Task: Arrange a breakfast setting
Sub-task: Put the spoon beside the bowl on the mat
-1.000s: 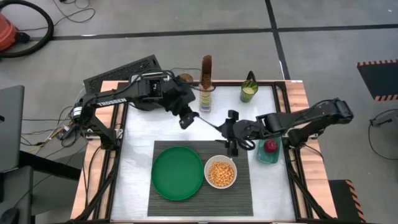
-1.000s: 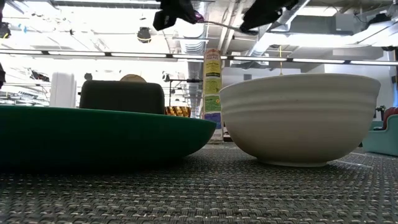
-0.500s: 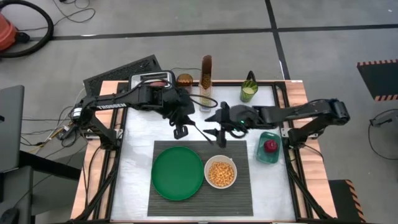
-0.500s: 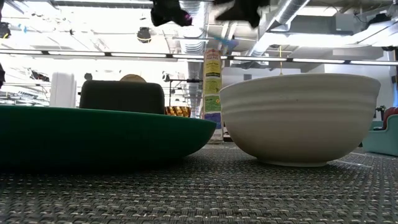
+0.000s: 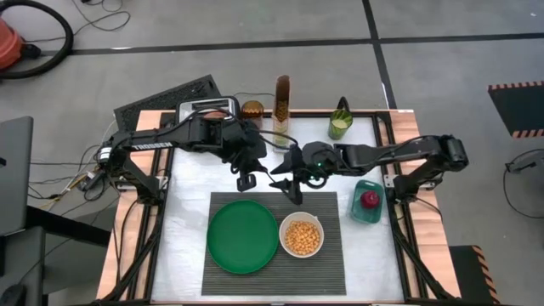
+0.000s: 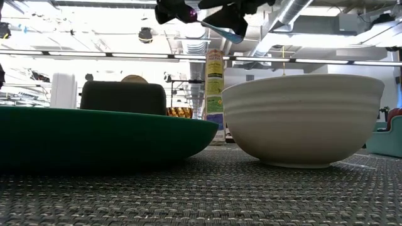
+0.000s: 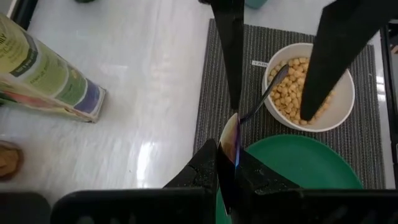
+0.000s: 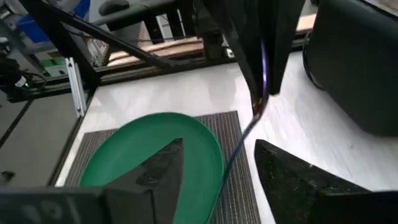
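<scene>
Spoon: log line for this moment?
spoon in air | left hand shut on it | right hand open around its far end | bowl, plate on mat

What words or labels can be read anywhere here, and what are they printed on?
"TROSSEN": white letters along the dark left arm in the high view.
Tall green-and-yellow cereal carton: it carries printing, too blurred to read in any view.
Small white tag on the dark grey ribbed placemat: too small to read.
No other text is readable.
</scene>
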`<action>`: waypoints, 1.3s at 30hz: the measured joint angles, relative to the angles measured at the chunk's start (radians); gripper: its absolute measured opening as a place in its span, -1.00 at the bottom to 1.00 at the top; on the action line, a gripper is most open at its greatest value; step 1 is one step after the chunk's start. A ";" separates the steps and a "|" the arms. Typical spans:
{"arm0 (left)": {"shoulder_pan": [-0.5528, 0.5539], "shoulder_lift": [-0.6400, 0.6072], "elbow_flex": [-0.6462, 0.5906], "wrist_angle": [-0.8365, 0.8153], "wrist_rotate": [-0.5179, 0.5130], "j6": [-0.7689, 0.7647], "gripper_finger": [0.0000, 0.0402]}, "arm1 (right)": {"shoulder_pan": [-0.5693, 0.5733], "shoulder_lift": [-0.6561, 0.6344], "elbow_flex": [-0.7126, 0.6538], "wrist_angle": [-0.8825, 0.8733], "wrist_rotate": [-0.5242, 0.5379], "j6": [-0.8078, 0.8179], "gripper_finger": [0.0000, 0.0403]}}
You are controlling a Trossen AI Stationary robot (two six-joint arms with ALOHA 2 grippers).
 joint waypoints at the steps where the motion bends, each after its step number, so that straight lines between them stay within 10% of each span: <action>1: 0.000 0.000 0.000 -0.002 -0.001 0.001 -1.00 | -0.003 0.000 0.001 -0.007 0.000 0.000 0.08; 21: -0.006 0.000 0.000 0.045 -0.025 0.009 -1.00 | -0.033 0.001 0.005 -0.049 -0.035 -0.001 -0.31; 29: -0.010 0.000 0.000 0.044 -0.036 0.005 -1.00 | -0.034 0.001 0.005 -0.077 -0.030 -0.021 -0.86; 39: -0.026 0.000 -0.001 0.051 -0.049 0.027 -0.88 | -0.053 0.000 0.005 -0.080 -0.028 0.060 -0.88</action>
